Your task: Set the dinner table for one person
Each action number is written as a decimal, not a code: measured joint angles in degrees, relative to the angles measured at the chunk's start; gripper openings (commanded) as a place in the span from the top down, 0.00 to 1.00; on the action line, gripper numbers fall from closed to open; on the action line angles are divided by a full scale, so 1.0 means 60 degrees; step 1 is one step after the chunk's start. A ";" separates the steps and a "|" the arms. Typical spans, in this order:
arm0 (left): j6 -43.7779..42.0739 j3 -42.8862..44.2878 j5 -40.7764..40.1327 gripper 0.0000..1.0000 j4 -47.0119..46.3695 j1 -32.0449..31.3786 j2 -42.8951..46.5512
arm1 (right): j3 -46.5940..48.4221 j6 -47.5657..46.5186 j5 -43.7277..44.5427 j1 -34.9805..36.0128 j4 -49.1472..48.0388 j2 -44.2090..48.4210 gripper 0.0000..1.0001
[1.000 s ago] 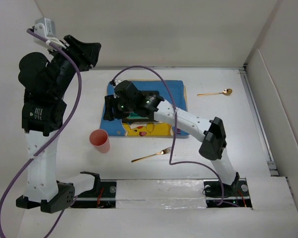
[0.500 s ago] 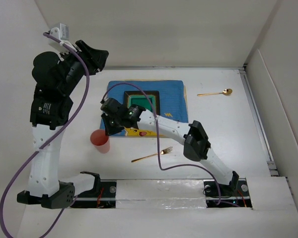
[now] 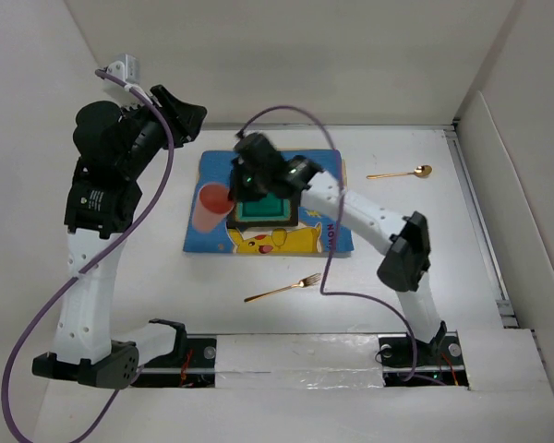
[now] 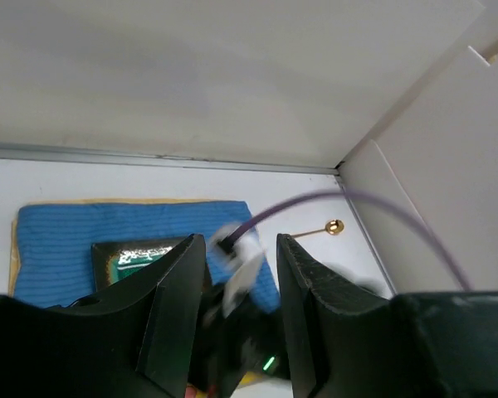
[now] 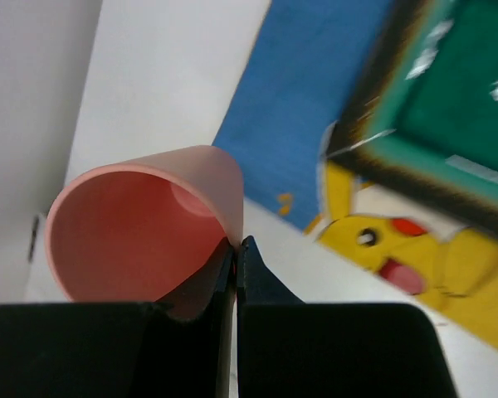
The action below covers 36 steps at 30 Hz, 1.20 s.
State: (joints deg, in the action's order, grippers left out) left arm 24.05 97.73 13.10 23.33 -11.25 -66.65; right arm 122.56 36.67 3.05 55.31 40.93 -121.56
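Observation:
My right gripper (image 3: 225, 197) is shut on the rim of a pink cup (image 3: 209, 207) and holds it tilted above the left part of the blue cartoon mat (image 3: 319, 169). The right wrist view shows one finger inside the cup (image 5: 141, 224) and one outside, pinched at the rim by that gripper (image 5: 235, 249). A dark-rimmed green square plate (image 3: 261, 209) lies on the mat. My left gripper (image 3: 190, 118) hangs high at the back left, open and empty (image 4: 241, 282). The white dinner table (image 3: 425, 258) carries everything.
A gold fork (image 3: 283, 290) lies on the table in front of the mat. A gold spoon (image 3: 402, 173) lies at the back right, also seen from the left wrist as the spoon (image 4: 319, 230). White walls close in the table at the back and right.
The right gripper closed on the cup's rim left of the mat, then lifted it back and right over the mat's left part. The left arm shifted slightly right.

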 measured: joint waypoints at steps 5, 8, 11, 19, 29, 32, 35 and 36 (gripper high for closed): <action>0.0004 -0.0663 0.0175 0.64 -0.0076 0.0000 0.0044 | -0.0710 -0.0073 0.0124 -0.2692 -0.0437 0.1392 1.00; 0.0007 -0.0954 0.0280 0.64 -0.0131 0.0000 0.0040 | -0.0761 -0.0208 0.0477 -0.4200 -0.0459 0.1486 1.00; 0.0007 -0.1231 0.0328 0.64 -0.0222 0.0000 0.0040 | -0.0729 -0.0372 0.0710 -0.5231 -0.0299 0.1282 1.00; 0.0004 -0.2160 0.0430 0.64 -0.0404 0.0000 0.0040 | 0.0714 -0.0834 0.1140 -0.6120 0.0696 -0.0372 1.00; -0.0007 -0.3093 0.0437 0.64 -0.0477 0.0000 0.0040 | 0.0743 -0.1009 0.1275 -0.6594 0.1031 -0.0827 1.00; -0.0015 -0.3177 0.0459 0.64 -0.0492 0.0000 0.0029 | 0.0783 -0.1045 0.1322 -0.6663 0.1038 -0.1005 1.00; -0.0033 -0.3235 0.0463 0.64 -0.0499 0.0000 0.0007 | 0.0827 -0.1075 0.1359 -0.6663 0.1056 -0.1319 1.00; -0.0036 -0.3253 0.0463 0.64 -0.0503 0.0000 -0.0004 | 0.0827 -0.1078 0.1359 -0.6663 0.1086 -0.1406 1.00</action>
State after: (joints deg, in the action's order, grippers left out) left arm 23.83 78.22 15.88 20.32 -11.25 -66.67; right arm 127.52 30.20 11.20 15.33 47.44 -129.99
